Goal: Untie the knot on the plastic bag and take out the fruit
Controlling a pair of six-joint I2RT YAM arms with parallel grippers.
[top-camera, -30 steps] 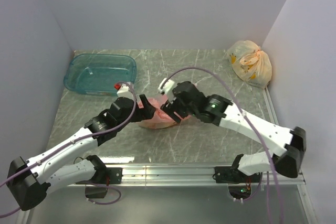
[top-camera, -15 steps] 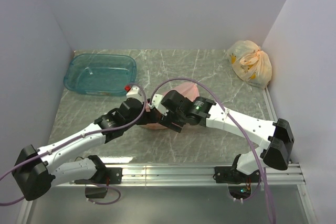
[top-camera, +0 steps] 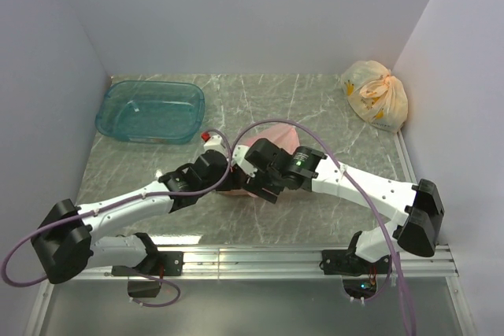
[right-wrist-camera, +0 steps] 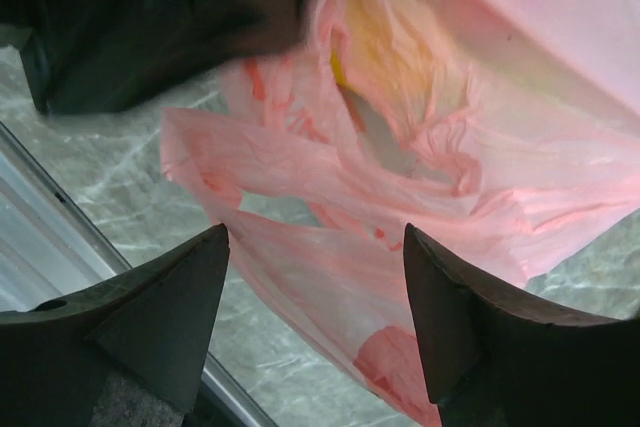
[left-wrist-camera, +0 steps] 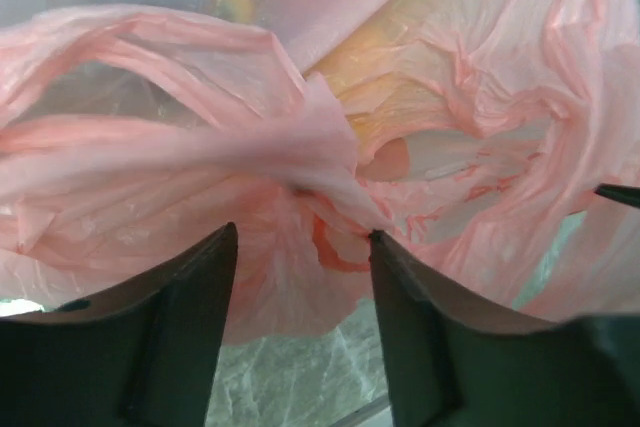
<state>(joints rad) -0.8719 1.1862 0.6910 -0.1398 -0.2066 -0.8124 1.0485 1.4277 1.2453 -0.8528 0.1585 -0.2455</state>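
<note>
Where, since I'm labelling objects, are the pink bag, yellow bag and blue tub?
pink plastic bag (left-wrist-camera: 300, 147): left wrist view, on its bunched twist.
pale yellow bag (top-camera: 376, 98): top external view, on its bulging side.
blue tub (top-camera: 150, 112): top external view, on its floor.

Plastic bag (top-camera: 277, 132) mid-table (top-camera: 331, 108), a gripper on either side
The left gripper (left-wrist-camera: 300, 237) is at the bag's left and the right gripper (right-wrist-camera: 315, 232) at its right, both touching it. A tub (top-camera: 150, 112) sits far left, and a second bag (top-camera: 376, 96) is in the far right corner.
</note>
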